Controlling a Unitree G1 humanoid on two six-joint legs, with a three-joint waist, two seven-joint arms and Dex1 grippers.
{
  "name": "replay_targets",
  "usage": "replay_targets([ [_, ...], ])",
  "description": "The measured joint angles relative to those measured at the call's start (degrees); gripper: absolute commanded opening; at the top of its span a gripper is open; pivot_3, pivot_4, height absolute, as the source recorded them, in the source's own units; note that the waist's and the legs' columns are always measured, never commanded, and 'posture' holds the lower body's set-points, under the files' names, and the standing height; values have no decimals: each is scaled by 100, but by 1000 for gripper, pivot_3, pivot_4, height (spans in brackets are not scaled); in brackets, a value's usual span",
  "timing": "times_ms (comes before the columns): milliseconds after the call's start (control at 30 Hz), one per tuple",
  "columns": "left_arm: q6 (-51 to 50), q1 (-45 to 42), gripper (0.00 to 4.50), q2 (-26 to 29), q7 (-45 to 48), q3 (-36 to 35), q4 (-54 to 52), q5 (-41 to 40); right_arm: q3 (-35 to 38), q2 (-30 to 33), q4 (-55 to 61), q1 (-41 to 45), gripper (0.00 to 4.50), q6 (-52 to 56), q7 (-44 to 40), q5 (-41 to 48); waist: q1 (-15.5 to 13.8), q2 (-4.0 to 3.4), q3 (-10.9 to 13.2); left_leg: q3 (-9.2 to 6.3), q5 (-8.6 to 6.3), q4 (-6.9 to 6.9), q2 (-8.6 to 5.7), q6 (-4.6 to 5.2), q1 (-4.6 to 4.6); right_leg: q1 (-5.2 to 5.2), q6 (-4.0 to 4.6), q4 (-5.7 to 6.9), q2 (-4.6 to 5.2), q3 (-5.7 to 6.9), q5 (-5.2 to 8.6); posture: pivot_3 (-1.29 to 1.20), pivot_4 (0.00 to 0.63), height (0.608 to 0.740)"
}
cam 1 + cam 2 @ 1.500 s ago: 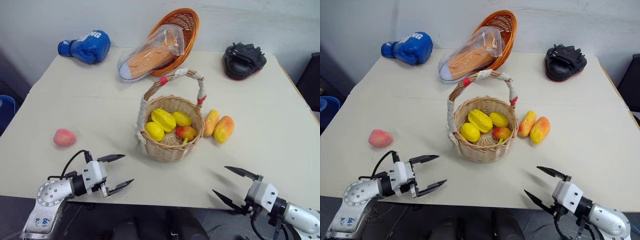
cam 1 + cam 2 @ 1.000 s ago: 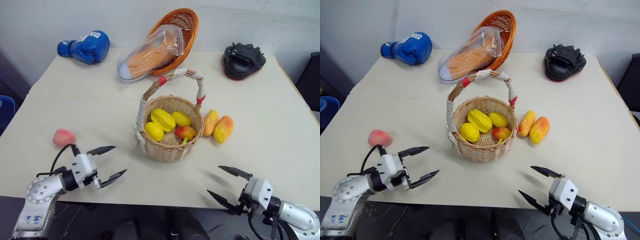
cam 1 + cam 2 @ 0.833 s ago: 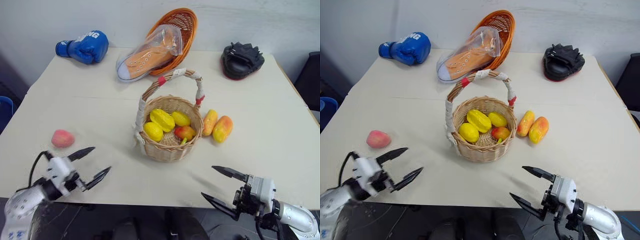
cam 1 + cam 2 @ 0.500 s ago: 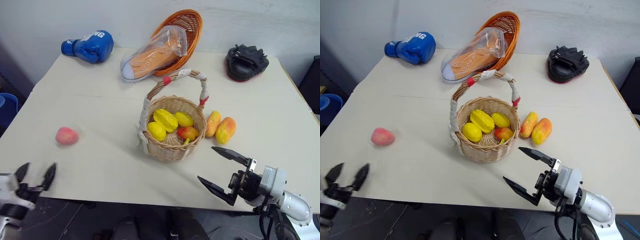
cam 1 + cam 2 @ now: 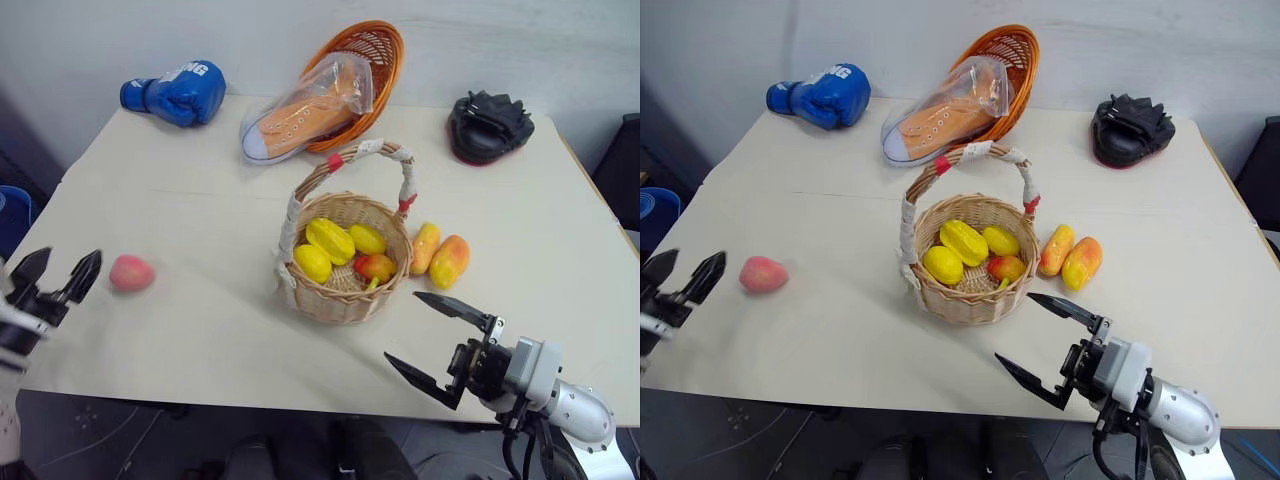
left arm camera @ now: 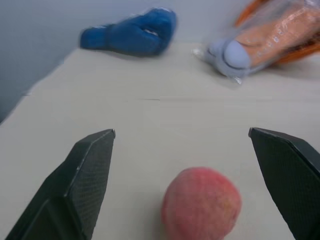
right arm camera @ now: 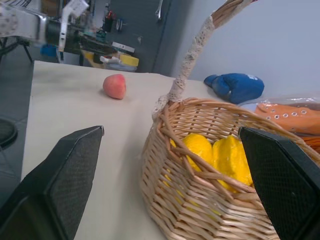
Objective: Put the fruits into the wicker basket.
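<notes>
Left gripper: two black fingers spread wide, empty, at the near-left table edge, aimed at the pink-red round peach just beside it. Peach alone on bare cream tabletop, well apart from the rest. Judged light, firm-skinned, round enough to roll if nudged; best taken across the widest middle, fingers either side, gentle squeeze to avoid bruising. In the left wrist view, peach centred between the fingers, not yet enclosed.

Centre: round light-tan wicker basket with tall taped arched handle, upright, already holding yellow fruits and one reddish-orange fruit. Handle arch over the opening: entry from the near or far side judged easier than across the arch.

Just right of the basket: two elongated orange-yellow mangoes side by side, touching each other, close to the basket wall. Judged smooth, slightly slippery; grip across the short axis.

Right gripper: fingers wide apart, empty, near side, near the basket.

Far side: blue boxing glove, bagged orange shoe in tipped orange oval basket, black pad. Open room between peach and basket; near-left edge close to the peach.
</notes>
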State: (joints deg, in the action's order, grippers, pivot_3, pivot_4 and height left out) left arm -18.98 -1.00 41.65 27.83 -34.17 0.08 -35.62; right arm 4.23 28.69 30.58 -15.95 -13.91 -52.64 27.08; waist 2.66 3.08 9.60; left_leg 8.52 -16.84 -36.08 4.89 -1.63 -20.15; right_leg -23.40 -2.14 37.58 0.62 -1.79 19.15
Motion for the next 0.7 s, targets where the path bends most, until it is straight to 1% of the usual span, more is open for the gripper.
replay_targets([
  [100, -354, -567, 4500, 186, -4, 513, 384, 297, -96, -3, -27, 134, 4459, 55, 35, 2, 32, 0, 1, 1, 1, -1, 5, -6, -3, -9, 1, 8, -8, 0, 1, 0, 150, 740],
  [200, -615, -813, 4500, 429, 326, 1095, 681, 602, -196, -7, -23, 189, 4459, 206, 134, 8, 64, -5, 3, 9, 1, 1, 8, -11, -3, -16, 1, 12, -9, -4, 2, 0, 150, 740],
  [367, -604, -985, 4500, 675, 484, 1630, 1276, 1271, -300, -21, 29, 230, 4459, 328, 289, 6, 58, -10, 7, 9, 3, -5, 8, -13, -3, -19, 3, 20, -9, -4, 3, 0, 150, 740],
  [500, -594, -1053, 4500, 675, 551, 1759, 1467, 1549, -306, -28, 61, 230, 4459, 385, 407, -8, 35, -7, 5, 7, 3, -7, 8, -12, -5, -18, 3, 20, -6, -3, 3, 0, 150, 740],
  [600, -530, -1100, 3902, 665, 678, 1790, 1515, 1619, -305, -28, 89, 192, 4500, 386, 488, -21, 26, -8, 6, 7, 3, -5, 7, -12, -5, -18, 3, 20, -5, -3, 3, 0, 150, 740],
  [700, -355, -1125, 2993, 603, 786, 1790, 1626, 1671, -301, -28, 89, 154, 4500, 382, 535, -35, 20, -9, 6, 7, 3, -6, 7, -11, -3, -18, 3, 23, -5, -3, 3, 0, 150, 740],
])
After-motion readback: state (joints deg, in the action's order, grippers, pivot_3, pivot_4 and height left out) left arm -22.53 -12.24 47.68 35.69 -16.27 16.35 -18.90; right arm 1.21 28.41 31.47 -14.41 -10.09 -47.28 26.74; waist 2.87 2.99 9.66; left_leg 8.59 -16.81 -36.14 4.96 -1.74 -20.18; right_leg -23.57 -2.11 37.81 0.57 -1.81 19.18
